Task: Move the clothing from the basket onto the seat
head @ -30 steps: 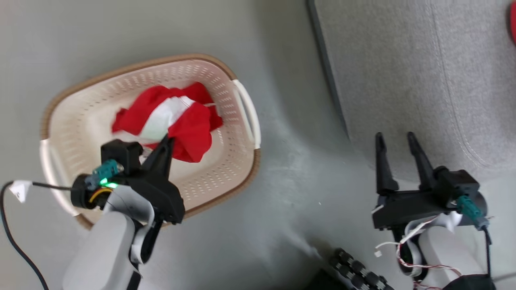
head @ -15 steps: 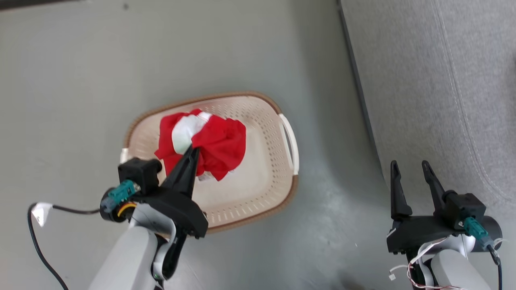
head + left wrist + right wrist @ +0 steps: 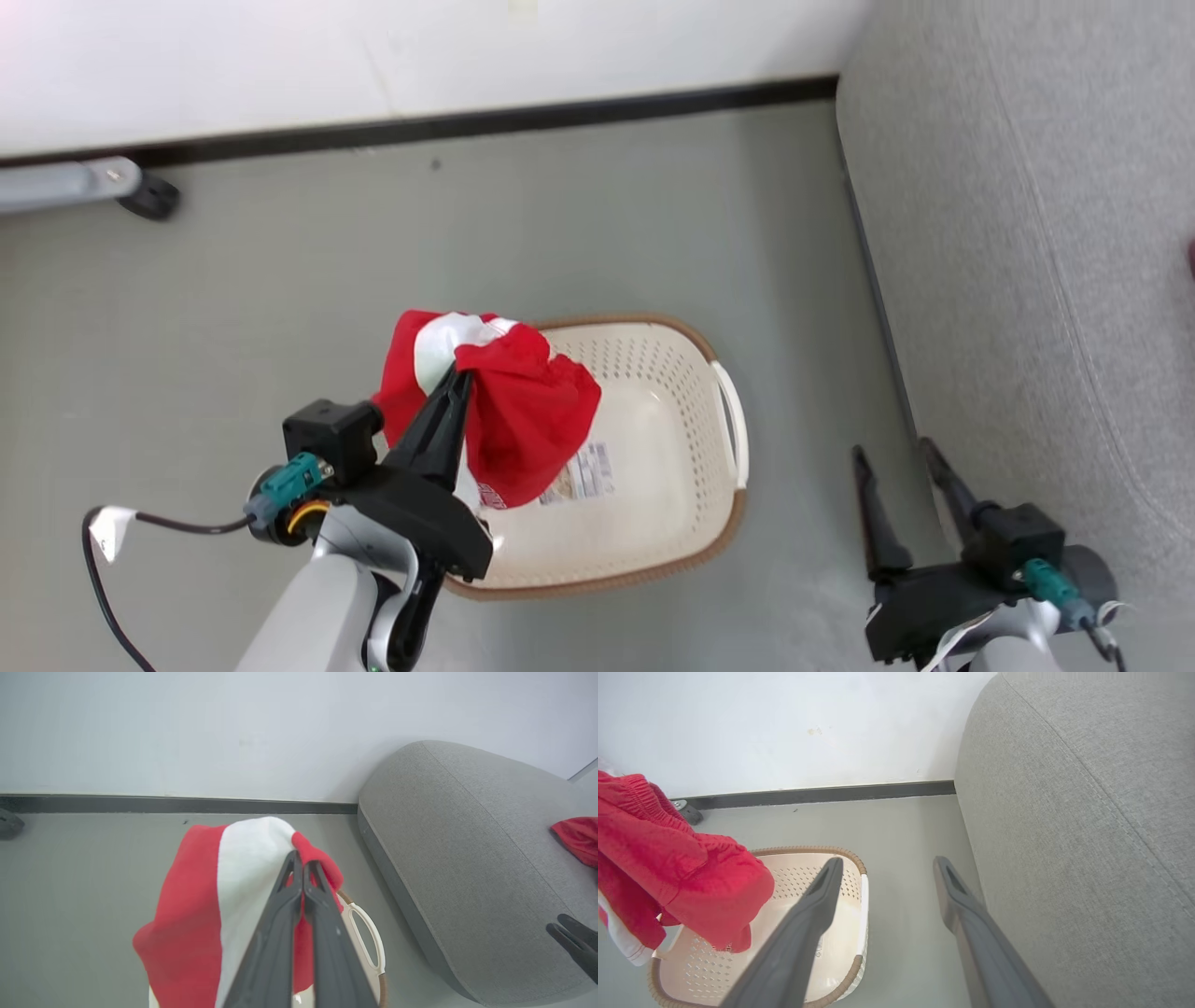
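Left gripper: fingers pressed together, pinching a fold of the clothing at the tips. The garment is bunched and hangs down from the pinch, so its long axis runs top to bottom. It is held above the left part of the basket. Whether its lowest hem touches the basket cannot be told.

Left wrist view: a white panel runs as a band between red sides, roughly in line with the fingers. Right wrist view: the other face of the same bundle, with a gathered elastic waistband at the upper edge and a white-edged hem at the bottom.

Basket: stands on the grey floor, long axis across the head view, one white handle toward the seat. The bare part of its bottom carries a label sticker.

Right gripper: fingers spread wide, holding nothing, low beside the seat's front edge, well apart from the clothing.

Seat: at the far right, its long axis running toward the wall. The left wrist view takes in its top, where a second red garment lies.
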